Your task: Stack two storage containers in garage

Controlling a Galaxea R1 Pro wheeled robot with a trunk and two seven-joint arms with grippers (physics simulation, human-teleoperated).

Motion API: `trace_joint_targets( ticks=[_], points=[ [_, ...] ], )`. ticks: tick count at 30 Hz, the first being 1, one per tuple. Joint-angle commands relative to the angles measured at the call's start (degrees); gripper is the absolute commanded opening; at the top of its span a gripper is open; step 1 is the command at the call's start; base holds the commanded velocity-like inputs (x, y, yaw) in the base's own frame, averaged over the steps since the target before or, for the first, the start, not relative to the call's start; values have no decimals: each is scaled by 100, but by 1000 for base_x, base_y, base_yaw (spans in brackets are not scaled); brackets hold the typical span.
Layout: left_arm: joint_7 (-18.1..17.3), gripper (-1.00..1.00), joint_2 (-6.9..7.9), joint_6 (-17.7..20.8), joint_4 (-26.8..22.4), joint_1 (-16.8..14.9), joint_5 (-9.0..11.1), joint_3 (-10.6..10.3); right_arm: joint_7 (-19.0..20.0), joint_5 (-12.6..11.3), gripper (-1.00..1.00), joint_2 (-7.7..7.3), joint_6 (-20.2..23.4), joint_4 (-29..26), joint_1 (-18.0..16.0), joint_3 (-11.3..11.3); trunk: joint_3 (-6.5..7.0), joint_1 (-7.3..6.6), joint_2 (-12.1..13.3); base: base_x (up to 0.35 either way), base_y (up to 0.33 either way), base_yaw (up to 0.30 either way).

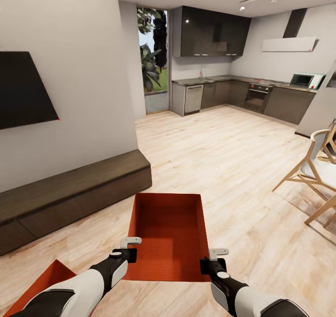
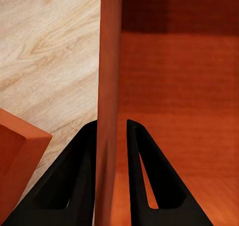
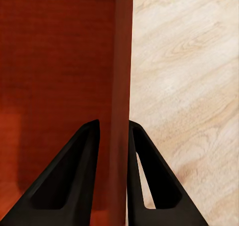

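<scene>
An open orange-red storage container (image 1: 169,235) hangs in front of me over the light wood floor of the living room, held by both arms. My left gripper (image 1: 131,254) is shut on its left wall (image 2: 109,86), one finger (image 2: 74,181) outside and one inside. On the opposite side, my right gripper (image 1: 206,264) is shut on the right wall (image 3: 122,86), whose fingers (image 3: 149,181) straddle it. The corner of the second storage container (image 1: 44,282) lies low at the left, also visible in the left wrist view (image 2: 17,156).
A long dark low cabinet (image 1: 70,193) runs along the white wall at the left under a black panel (image 1: 23,88). Wooden chairs (image 1: 312,177) stand at the right. Ahead, the plank floor (image 1: 210,144) opens to a dark kitchen (image 1: 233,93) and a glass door (image 1: 153,60).
</scene>
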Motion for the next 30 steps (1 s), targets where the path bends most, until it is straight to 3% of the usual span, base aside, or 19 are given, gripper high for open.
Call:
trace_joint_targets(
  ticks=[1, 30],
  points=[
    [61, -100, 192, 25, 14, -2, 10, 243, -21, -56, -100, -18, -484, -2, -6, -36, 0, 2, -8, 0, 0, 0],
    [61, -100, 192, 24, 9, -2, 10, 243, -21, -56, -100, -19, -484, -2, -5, -36, 273, 2, -8, 0, 0, 0]
  ],
)
